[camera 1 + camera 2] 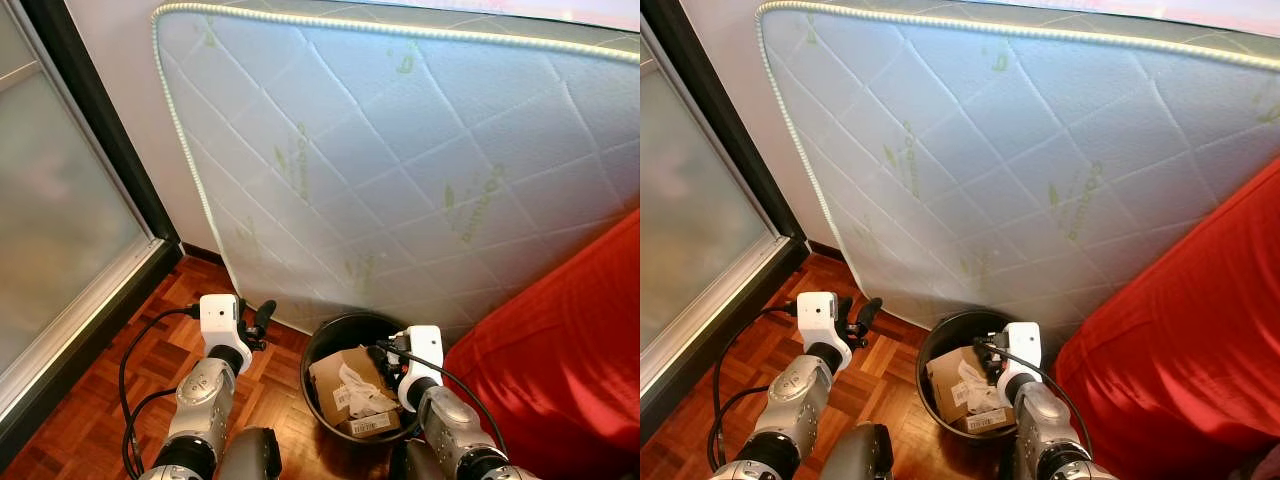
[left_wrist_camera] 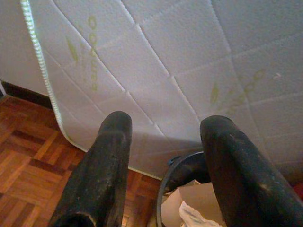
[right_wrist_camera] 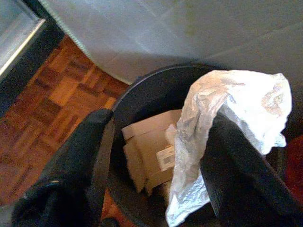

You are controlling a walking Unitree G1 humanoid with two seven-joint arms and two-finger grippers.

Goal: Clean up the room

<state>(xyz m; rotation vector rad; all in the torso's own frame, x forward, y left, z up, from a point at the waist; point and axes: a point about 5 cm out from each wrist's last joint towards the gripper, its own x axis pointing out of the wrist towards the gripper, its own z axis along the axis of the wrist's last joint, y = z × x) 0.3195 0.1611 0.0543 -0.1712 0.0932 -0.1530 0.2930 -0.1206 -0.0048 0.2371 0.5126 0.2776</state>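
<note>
The right arm is raised forward, its right gripper positioned directly above the black bin. The fingers are spread apart; a crumpled white plastic wrapper is draped over one finger, hanging over the bin opening. Cardboard boxes are seen inside the bin. The left arm is extended forward beside the bin, above the parquet floor; the left gripper is held open and empty, directed toward the leaning mattress.
</note>
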